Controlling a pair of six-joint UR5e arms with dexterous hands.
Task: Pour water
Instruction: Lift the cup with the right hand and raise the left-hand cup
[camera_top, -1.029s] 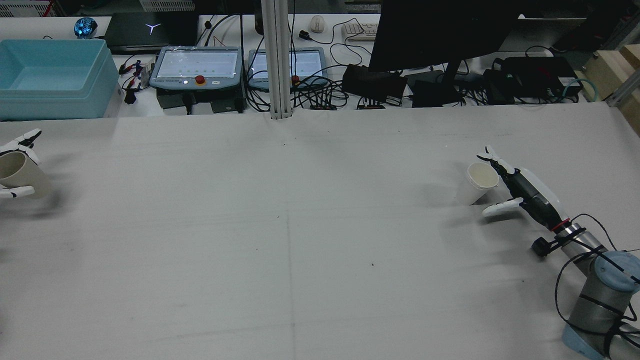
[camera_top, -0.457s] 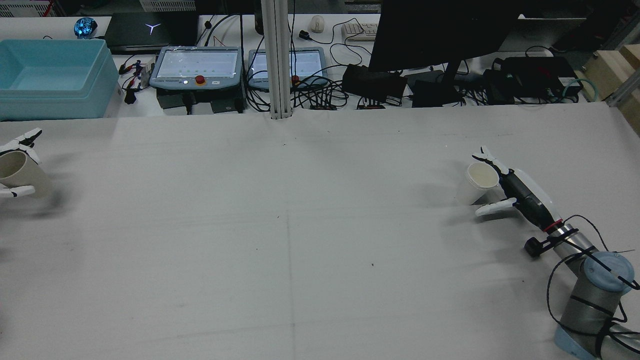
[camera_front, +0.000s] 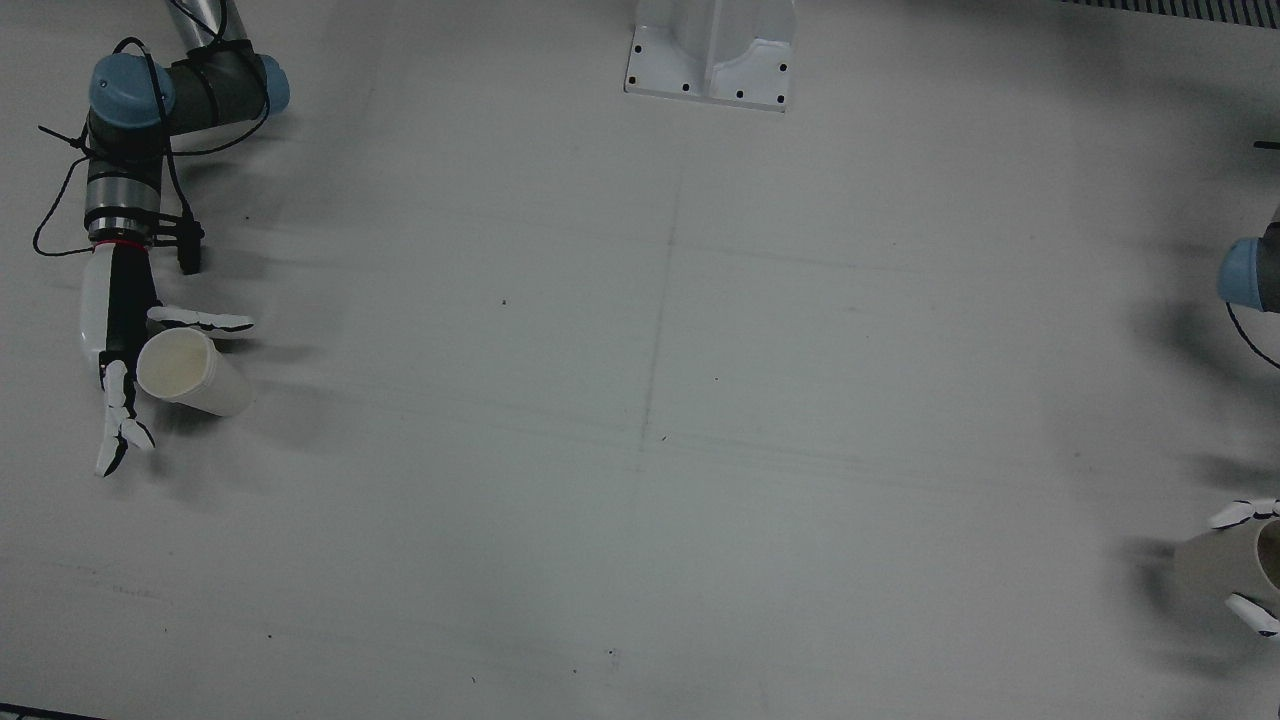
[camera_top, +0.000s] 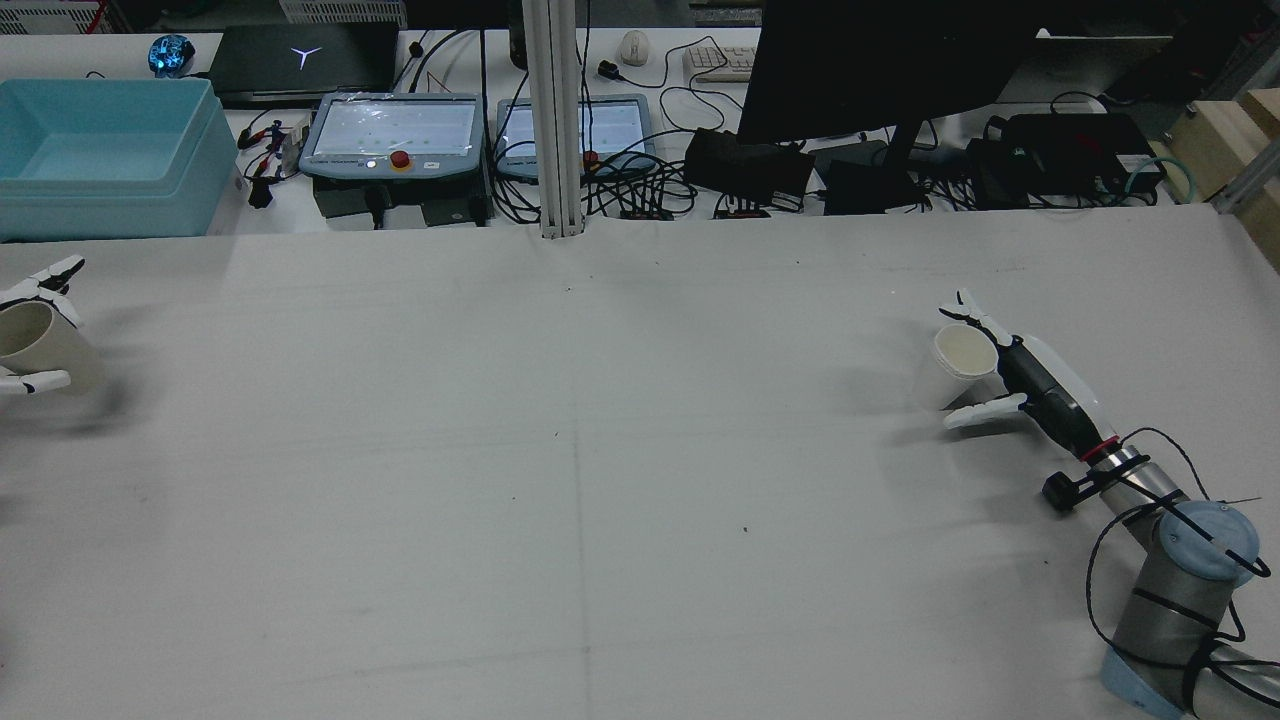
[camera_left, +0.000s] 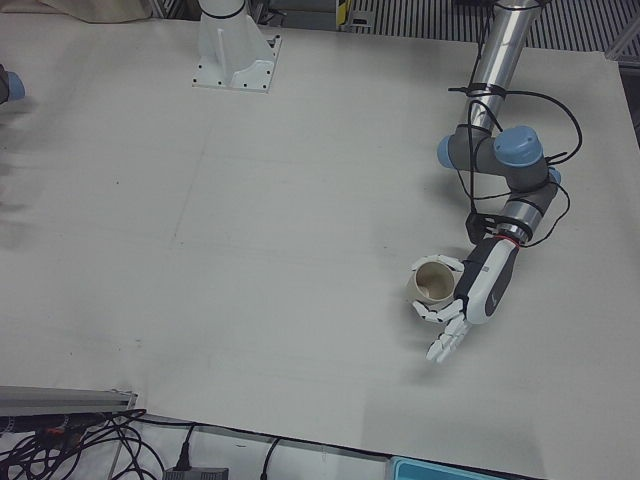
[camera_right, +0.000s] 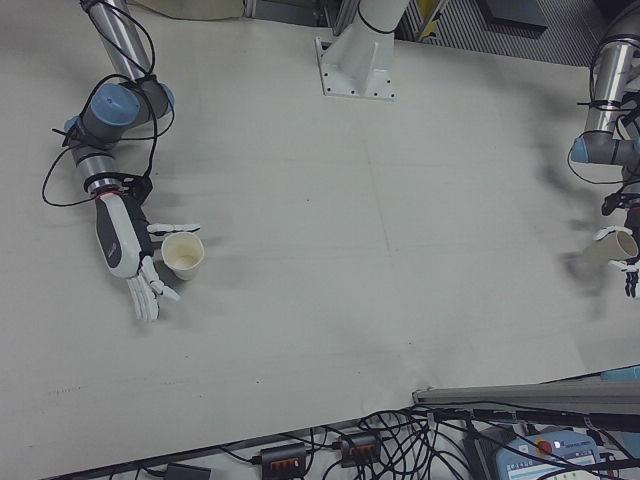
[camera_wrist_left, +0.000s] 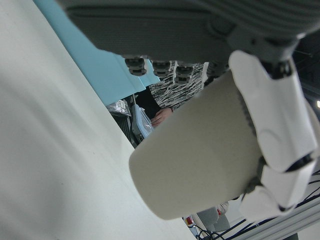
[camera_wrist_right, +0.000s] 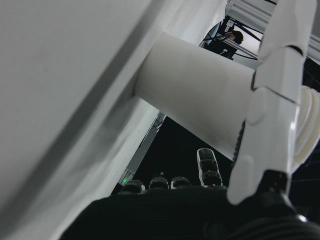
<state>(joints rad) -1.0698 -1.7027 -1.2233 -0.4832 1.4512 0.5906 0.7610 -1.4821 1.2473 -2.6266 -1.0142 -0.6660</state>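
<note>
Left hand: my left hand (camera_left: 470, 300) has its fingers wrapped around a beige paper cup (camera_left: 433, 284); in the left hand view a thumb presses one side of the cup wall and the other fingers curl round the far side, so I have it gripped.
Left cup: it sits over the left part of the surface (camera_top: 600, 450), lifted and tilted, with its mouth facing up and partly sideways. I cannot tell whether there is liquid inside.
Right hand: my right hand (camera_front: 125, 350) is spread beside a white paper cup (camera_front: 190, 372), with the thumb on one side and the long fingers stretched straight past the other. The right hand view shows the thumb lying along the cup wall, but I cannot tell if the grip is closed or only cradling.
Right cup: near the right edge of the surface, with its base on the surface in the right hand view, upright, and the pale inside visible from above.
Spacing: the two cups are well apart, on opposite sides.
Beyond the surface: a light blue plastic bin (camera_top: 105, 150) stands behind the far left corner.
</note>
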